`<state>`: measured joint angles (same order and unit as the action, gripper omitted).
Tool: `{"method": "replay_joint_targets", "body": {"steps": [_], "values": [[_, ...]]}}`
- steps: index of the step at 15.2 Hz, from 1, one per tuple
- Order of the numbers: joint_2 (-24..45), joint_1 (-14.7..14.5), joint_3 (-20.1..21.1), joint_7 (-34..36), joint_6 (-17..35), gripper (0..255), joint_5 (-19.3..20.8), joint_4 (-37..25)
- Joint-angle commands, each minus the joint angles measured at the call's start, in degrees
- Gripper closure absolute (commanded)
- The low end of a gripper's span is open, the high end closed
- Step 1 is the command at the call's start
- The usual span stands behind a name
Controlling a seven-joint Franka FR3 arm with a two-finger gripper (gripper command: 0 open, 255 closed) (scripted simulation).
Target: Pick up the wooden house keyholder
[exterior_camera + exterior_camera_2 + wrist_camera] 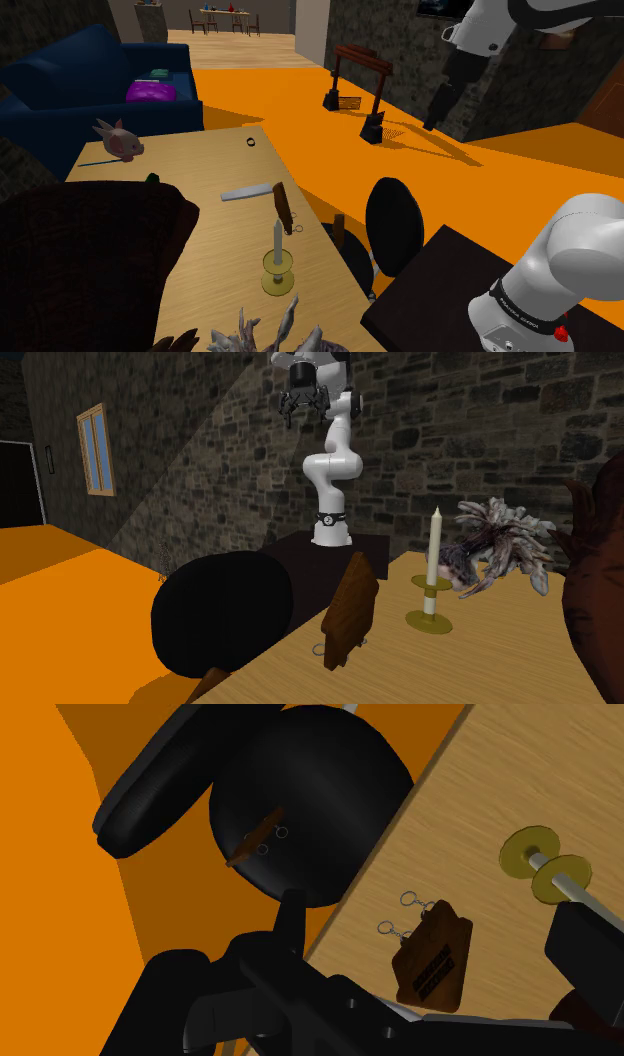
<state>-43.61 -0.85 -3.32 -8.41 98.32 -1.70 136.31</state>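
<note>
Keyholder (435,959) is found upright by the table (500,662) edge, well below the gripper (301,412), whose jaws are spread and empty; a long descent is needed.

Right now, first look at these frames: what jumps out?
The bright orange floor beside the table dominates. On the light wooden table, a brown house-shaped keyholder stands near the edge, between a big black chair and a white candle in a brass-coloured holder. The gripper hangs high above, well clear of it all.
</note>
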Motion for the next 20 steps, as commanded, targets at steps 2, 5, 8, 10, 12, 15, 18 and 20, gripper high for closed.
{"method": "replay_joint_targets", "body": {"steps": [2,5,8,10,12,15,18,20], "values": [[0.7,-0.1,1.0,1.4,2.0,0,-0.4,0.9],[3.4,-0.4,4.0,5.7,8.2,0,-1.5,3.1],[7.1,-0.7,7.1,10.1,14.3,0,-2.3,4.3],[10.1,-0.7,9.1,13.0,18.4,0,-2.5,4.6],[13.4,-0.5,11.2,16.1,22.3,0,-2.4,4.5],[18.9,0.0,14.2,21.0,27.9,0,-1.5,3.5],[25.0,0.8,17.2,26.4,33.0,0,0.5,1.6],[29.4,1.5,19.1,30.5,35.9,0,2.6,-0.2]]}}
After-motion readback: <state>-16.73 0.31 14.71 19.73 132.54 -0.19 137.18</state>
